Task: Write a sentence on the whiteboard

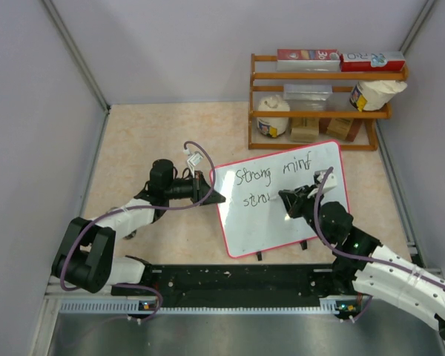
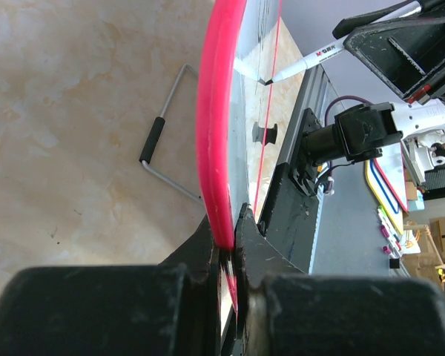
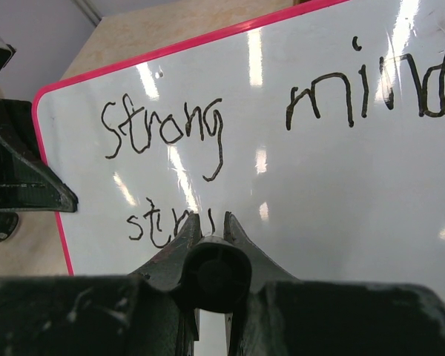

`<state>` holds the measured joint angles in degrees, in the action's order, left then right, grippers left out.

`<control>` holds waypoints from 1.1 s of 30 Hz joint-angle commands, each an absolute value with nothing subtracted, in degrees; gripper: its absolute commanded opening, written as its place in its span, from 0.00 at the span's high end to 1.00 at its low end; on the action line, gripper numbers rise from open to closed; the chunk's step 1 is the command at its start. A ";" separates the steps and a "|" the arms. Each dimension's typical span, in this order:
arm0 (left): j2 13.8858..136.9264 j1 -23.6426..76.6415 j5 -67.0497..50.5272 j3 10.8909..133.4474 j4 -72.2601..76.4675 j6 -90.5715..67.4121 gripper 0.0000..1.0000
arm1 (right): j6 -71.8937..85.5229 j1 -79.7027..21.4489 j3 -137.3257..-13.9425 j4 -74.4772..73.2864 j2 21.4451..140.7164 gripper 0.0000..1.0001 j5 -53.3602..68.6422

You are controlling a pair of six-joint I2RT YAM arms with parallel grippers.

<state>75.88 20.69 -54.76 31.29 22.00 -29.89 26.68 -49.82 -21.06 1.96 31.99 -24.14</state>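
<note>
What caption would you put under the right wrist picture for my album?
Right gripper holding a marker at the unfinished second line of the sentence on the whiteboard.

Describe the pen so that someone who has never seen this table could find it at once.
Start at the red-framed whiteboard propped up mid-table. At its unfinished second line of writing, the right claw is shut on the pen, tip at the board. It is the only slim white barrel with a black tip; the left claw grips just the red frame.
</note>
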 commanded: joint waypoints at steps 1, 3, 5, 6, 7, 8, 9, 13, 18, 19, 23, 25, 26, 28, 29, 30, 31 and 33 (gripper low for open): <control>76.38 21.36 -47.81 29.36 19.34 -18.81 1.00 | 25.93 -49.39 -21.00 0.53 32.34 1.00 -24.61; 76.38 21.36 -47.81 29.44 19.34 -18.81 1.00 | 25.84 -49.39 -21.53 0.79 32.52 1.00 -25.22; 76.38 21.27 -47.81 29.36 19.34 -18.81 1.00 | 25.58 -49.39 -21.97 1.23 32.87 1.00 -26.01; 76.29 21.36 -47.81 29.44 19.34 -18.81 1.00 | 25.49 -49.39 -22.49 1.67 33.05 1.00 -26.28; 76.38 21.36 -47.73 29.44 19.34 -18.81 1.00 | 25.31 -49.39 -22.76 2.02 33.31 1.00 -26.54; 76.38 21.27 -47.81 29.36 19.34 -18.81 1.00 | 25.14 -49.39 -23.02 2.37 33.48 1.00 -26.89; 76.29 21.36 -47.73 29.27 19.34 -18.81 1.00 | 25.05 -49.39 -23.55 2.63 34.10 1.00 -27.07; 76.20 21.36 -47.81 29.27 19.34 -18.81 1.00 | 24.96 -49.31 -24.70 4.30 35.68 1.00 -27.42; 76.11 21.36 -47.81 29.00 19.51 -18.81 1.00 | 25.14 -48.87 -25.40 5.01 36.38 1.00 -27.86; 76.11 21.36 -47.81 28.92 19.60 -18.81 1.00 | 25.14 -48.87 -25.49 5.01 36.56 1.00 -27.77; 76.11 21.27 -47.90 28.92 19.69 -18.81 1.00 | 25.05 -48.08 -25.66 4.57 36.56 1.00 -28.48; 76.20 21.36 -47.90 29.00 19.69 -18.81 1.00 | 25.05 -47.90 -25.75 4.22 36.47 1.00 -28.47; 76.20 21.36 -47.90 29.09 19.69 -18.81 1.00 | 24.96 -47.81 -25.75 4.04 36.47 1.00 -28.48; 76.20 21.27 -47.90 29.09 19.69 -18.81 1.00 | 24.87 -47.37 -25.75 3.52 36.39 1.00 -28.91; 76.20 21.36 -47.90 29.09 19.69 -18.81 1.00 | 24.70 -47.20 -25.75 3.25 36.39 1.00 -28.92; 76.20 21.27 -47.81 29.00 19.60 -18.81 1.00 | 24.52 -46.76 -25.75 2.73 35.95 1.00 -29.00; 76.11 21.27 -47.81 29.00 19.60 -18.81 1.00 | 24.26 -46.58 -25.66 2.55 35.69 1.00 -28.74; 76.20 21.36 -47.81 28.92 19.60 -18.81 1.00 | 24.08 -46.32 -25.49 2.11 35.25 1.00 -28.30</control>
<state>75.88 20.69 -54.61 31.27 21.85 -29.89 26.24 -47.83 -23.75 3.92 35.86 -26.24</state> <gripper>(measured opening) 0.061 0.099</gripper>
